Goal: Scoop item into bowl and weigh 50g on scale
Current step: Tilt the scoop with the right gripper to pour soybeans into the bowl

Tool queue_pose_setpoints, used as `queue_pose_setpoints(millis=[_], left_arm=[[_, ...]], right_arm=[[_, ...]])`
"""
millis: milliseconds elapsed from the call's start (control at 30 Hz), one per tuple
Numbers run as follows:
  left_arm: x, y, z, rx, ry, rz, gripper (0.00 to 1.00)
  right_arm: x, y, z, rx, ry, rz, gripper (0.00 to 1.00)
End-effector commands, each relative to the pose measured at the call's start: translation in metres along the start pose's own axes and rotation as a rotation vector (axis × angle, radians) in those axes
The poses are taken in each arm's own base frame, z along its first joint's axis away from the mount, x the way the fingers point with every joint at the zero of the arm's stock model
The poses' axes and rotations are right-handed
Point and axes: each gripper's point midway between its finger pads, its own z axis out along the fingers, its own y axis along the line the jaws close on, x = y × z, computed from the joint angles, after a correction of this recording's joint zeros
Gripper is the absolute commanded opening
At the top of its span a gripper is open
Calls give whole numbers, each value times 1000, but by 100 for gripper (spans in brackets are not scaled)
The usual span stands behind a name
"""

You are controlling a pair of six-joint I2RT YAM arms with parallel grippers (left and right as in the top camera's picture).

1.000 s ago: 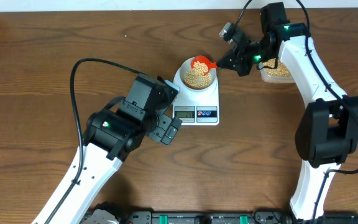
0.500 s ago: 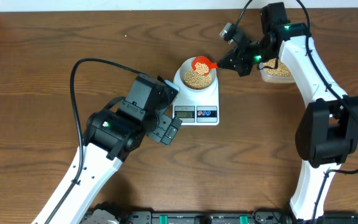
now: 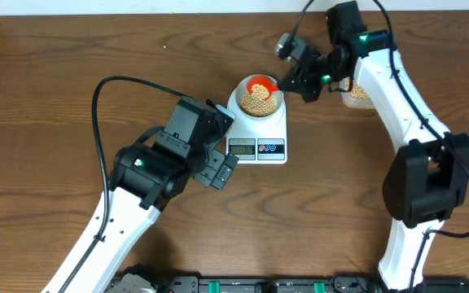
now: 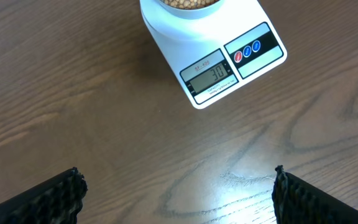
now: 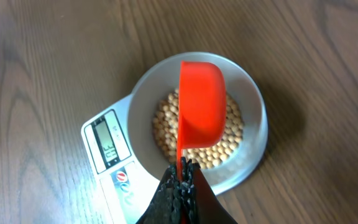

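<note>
Half a second ago the red scoop [image 3: 260,83] hung level over the scale [image 3: 256,148] with its load showing. Now the right arm has swung in towards the scale, and the right wrist view shows the scoop tipped so that its outer shell faces the camera. We judge the beans [image 3: 259,102] are being poured into the bowl [image 3: 240,102], which sits on the scale's platform. The scale's display [image 4: 211,73] reads about 30 in the left wrist view, so we reckon the pile is short of the target and more scooping is due.

The right gripper [image 5: 181,180] is pinched on the scoop's thin handle, just above the scale's back right corner. The left gripper [image 4: 179,193] is spread wide and empty, hovering over the bare surface [image 4: 73,93] in front of the scale and to its left.

We count one scale, one bowl, one scoop, one clear tub [image 3: 355,94] of beans well to the scale's right, and two grippers. The beans themselves are too many to count.
</note>
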Motion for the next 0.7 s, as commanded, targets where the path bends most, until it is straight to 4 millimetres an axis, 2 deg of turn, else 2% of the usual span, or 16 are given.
queue_pose_setpoints(millis=[0, 333, 667], left_arm=[[-2, 0, -2, 3, -7, 1, 98], [-2, 0, -2, 3, -7, 1, 98], [-2, 0, -2, 3, -7, 1, 98]], right_arm=[[-13, 7, -16, 61, 3, -60, 1], [-9, -4, -23, 124, 34, -63, 1], [-7, -1, -13, 168, 102, -132, 1]])
